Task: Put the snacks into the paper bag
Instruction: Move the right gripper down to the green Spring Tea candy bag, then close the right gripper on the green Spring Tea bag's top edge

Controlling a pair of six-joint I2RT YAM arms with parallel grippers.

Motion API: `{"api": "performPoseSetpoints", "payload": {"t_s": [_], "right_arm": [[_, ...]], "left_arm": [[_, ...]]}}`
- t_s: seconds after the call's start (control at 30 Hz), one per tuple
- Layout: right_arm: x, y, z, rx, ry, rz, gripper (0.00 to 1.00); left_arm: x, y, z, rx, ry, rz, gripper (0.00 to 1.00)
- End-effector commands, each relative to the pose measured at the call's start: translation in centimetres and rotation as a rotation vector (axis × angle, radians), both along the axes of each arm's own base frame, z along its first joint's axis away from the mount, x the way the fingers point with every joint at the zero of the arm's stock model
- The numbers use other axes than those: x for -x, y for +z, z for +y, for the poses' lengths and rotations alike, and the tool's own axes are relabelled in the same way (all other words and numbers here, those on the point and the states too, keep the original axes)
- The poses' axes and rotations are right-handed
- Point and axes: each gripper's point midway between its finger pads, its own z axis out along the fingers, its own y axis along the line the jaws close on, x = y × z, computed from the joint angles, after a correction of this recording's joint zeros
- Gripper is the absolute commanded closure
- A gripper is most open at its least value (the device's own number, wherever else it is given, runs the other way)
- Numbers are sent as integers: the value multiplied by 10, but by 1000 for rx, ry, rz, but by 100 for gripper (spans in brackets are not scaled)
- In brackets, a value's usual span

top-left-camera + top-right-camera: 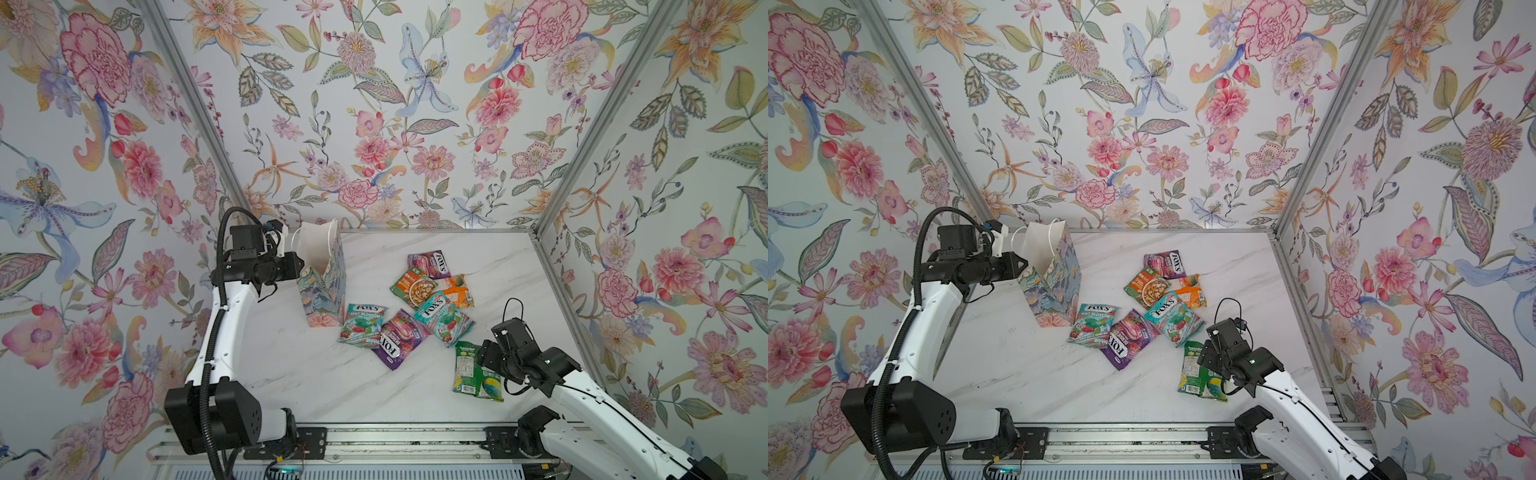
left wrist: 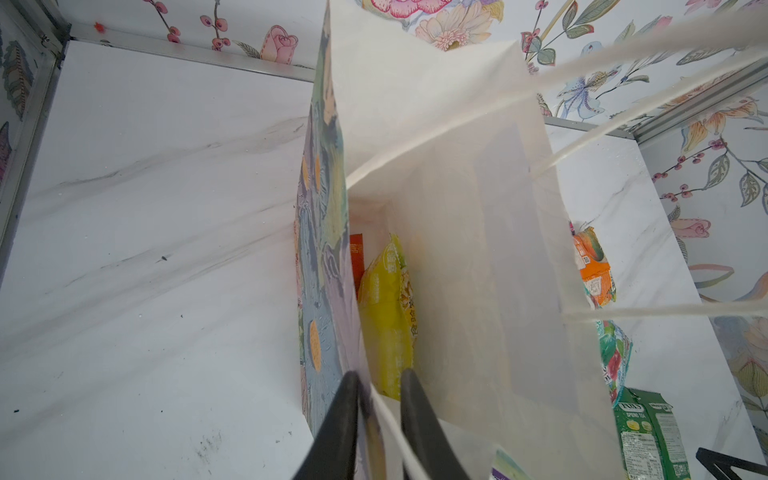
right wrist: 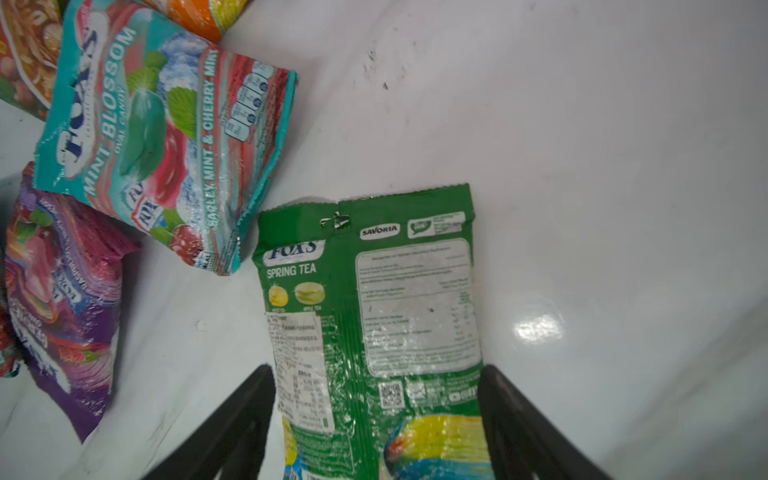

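The left gripper [image 2: 380, 399] is clamped narrow on the left rim of the bag [image 1: 322, 286], which stands upright on the table's [image 1: 291, 382] left half with its mouth open. Inside, a yellow packet [image 2: 386, 316] stands against the gripped wall, an orange-red one shows behind it, and the rest of the white inside is free. The right gripper [image 3: 376, 370] is spread wide, one finger beside each long edge of the green packet [image 3: 374, 291], which lies flat at the front right with a teal packet's [image 3: 166, 124] corner just beside its top edge. Five more packets [image 1: 399, 345] lie loose between it and the bag, and the table's front and left are bare.
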Motion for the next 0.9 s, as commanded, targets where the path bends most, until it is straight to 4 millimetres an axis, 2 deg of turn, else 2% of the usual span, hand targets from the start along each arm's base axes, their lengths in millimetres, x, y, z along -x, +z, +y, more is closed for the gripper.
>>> {"api": "performPoseSetpoints", "payload": {"t_s": [0.0, 0.17, 0.33, 0.63, 0.87], "right_arm": [[12, -13, -14, 27, -59, 41, 18], [19, -23, -17, 3, -84, 44, 17], [16, -26, -5, -77, -72, 11, 19], [2, -37, 39, -294, -14, -12, 25], [-24, -9, 88, -351, 122, -87, 30]], "left_arm": [[4, 1, -5, 13, -16, -13, 80], [6, -1, -5, 5, -19, 1, 80], [6, -4, -6, 22, -10, -3, 79], [9, -6, -6, 23, -6, 4, 79], [12, -5, -5, 22, 1, -2, 79]]}}
